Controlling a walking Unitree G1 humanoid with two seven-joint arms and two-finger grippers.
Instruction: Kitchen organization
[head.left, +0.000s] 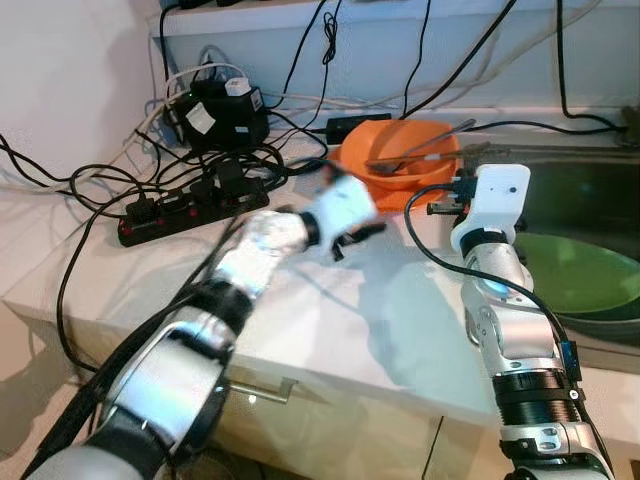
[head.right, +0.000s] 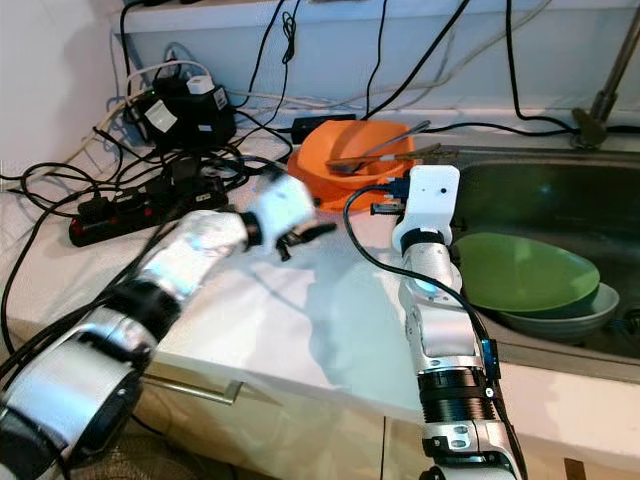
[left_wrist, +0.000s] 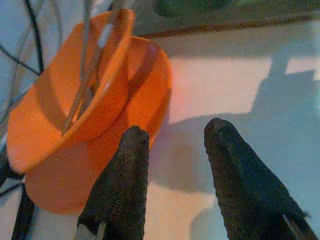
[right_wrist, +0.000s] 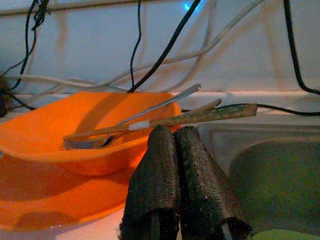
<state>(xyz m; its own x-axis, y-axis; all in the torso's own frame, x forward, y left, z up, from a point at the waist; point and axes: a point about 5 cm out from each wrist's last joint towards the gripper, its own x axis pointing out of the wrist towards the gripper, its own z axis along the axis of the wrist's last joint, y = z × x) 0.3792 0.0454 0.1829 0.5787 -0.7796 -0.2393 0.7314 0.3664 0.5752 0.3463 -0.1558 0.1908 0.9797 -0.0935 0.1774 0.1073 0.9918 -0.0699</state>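
Orange plastic bowls (head.left: 400, 160) holding cutlery sit on the white counter (head.left: 330, 320). Left tool (left_wrist: 172, 145), released, should straddle the rim squarely. Right tool (right_wrist: 175, 145) is clenched empty.

Four views, all turned toward the back of the desk (head.left: 330, 320) beside the sink (head.right: 560, 200).

The desk is seen forward and downward from head height by the two eye views, nearly the same scene being shared with a slight sideways offset. The orange bowl (left_wrist: 75, 115) with its cutlery (right_wrist: 150, 122) is seen closely from above along the left jaws, and low, almost level with its rim, along the right jaws; this bowl is shared by all four views.
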